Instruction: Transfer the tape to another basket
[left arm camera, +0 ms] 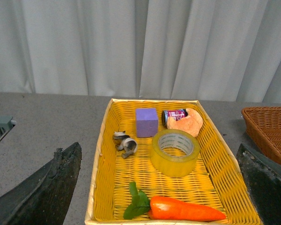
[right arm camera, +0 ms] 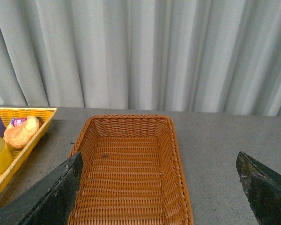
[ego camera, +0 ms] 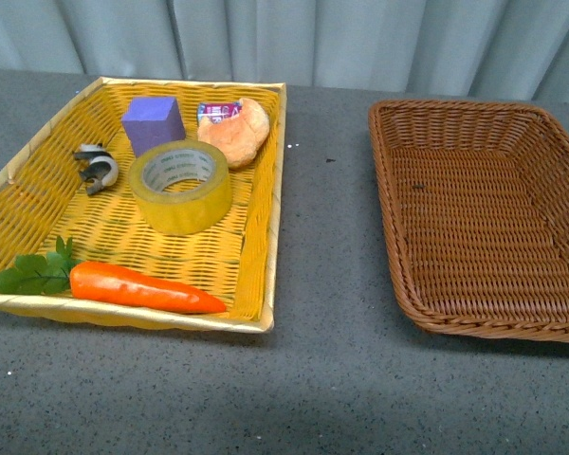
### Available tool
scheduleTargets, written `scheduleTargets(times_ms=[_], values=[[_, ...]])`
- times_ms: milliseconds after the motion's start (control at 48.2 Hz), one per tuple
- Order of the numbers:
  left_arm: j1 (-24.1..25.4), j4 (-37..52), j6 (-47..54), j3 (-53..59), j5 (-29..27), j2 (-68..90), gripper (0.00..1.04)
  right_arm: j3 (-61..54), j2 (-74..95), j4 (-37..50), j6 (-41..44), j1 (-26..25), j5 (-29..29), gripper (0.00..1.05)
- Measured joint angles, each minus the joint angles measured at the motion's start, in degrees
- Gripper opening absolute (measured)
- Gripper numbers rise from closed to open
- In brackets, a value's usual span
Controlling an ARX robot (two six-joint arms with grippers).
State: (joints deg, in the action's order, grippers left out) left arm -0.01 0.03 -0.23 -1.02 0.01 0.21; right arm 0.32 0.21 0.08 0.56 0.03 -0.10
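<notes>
Presently the tape point(ego camera: 182, 207) lies flat, core hole up, in the middle of the yellow basket point(ego camera: 252, 248); the brown basket point(ego camera: 474, 227) stands empty on the right, well apart across bare grey table point(ego camera: 327, 284).

Left gripper point(left arm camera: 158, 147) is held level, short of the yellow basket, fingers spread wide, holding nothing; right gripper point(right arm camera: 158, 154) is likewise spread and empty, level and short of the brown basket; neither arm shows in the front view.

Step in hand, as judged: the reach for the tape, just begun. The left arm is the better placed. Come over the roll, then straight down; put one finger inside the core and one outside the wall on the near side, where the weave is bare; close firmly, since the roll looks smooth and could slip; lift well clear of the sloped rim before crossing.

Around it: purple cube point(ego camera: 154, 123) just beyond the roll, possibly touching, the views do not settle it; a bread roll point(ego camera: 235, 131) just beside its far right edge, a small printed packet point(ego camera: 213, 112) behind that; a curled grey-and-white object point(ego camera: 96, 166) near the left; a carrot point(ego camera: 142, 287) along the near wall, apart from the roll. The far side is crowded; a finger lowered there would likely nudge cube or bread.
</notes>
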Motion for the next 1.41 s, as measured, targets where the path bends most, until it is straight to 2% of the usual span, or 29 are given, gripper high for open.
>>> scheduleTargets(times_ms=[104,124,207,228,249,311,436,664,975,1410], values=[[0.0,0.0,0.0,0.0,0.0,0.0,0.98,0.0,0.0,0.0,0.0,0.0,0.0,0.96],[-0.5,-0.5,-0.5,-0.1,-1.6,0.4,0.98,0.0,0.0,0.0,0.0,0.0,0.0,0.96],[-4.8,-7.5,-6.5,-4.0,-18.2,9.2,0.98,0.0,0.0,0.0,0.0,0.0,0.0,0.96],[-4.6,-6.9,-8.5,-4.9,-21.1,13.1,0.98,0.0,0.0,0.0,0.0,0.0,0.1,0.96],[-4.3,-5.9,-9.4,-5.5,-21.4,15.6,0.98,0.0,0.0,0.0,0.0,0.0,0.0,0.96],[-3.3,-2.2,-11.1,-7.5,-20.9,21.7,0.98,0.0,0.0,0.0,0.0,0.0,0.0,0.96],[-2.1,7.3,-14.9,-15.4,-14.1,38.9,0.98,0.0,0.0,0.0,0.0,0.0,0.0,0.96],[-3.4,10.1,-19.7,-31.6,-5.0,68.5,0.98,0.0,0.0,0.0,0.0,0.0,0.0,0.96],[-3.7,4.7,-23.3,-51.0,-6.5,94.8,0.98,0.0,0.0,0.0,0.0,0.0,0.0,0.96],[-5.2,-8.4,-21.9,-67.6,-6.9,111.1,0.98,0.0,0.0,0.0,0.0,0.0,0.0,0.96]])
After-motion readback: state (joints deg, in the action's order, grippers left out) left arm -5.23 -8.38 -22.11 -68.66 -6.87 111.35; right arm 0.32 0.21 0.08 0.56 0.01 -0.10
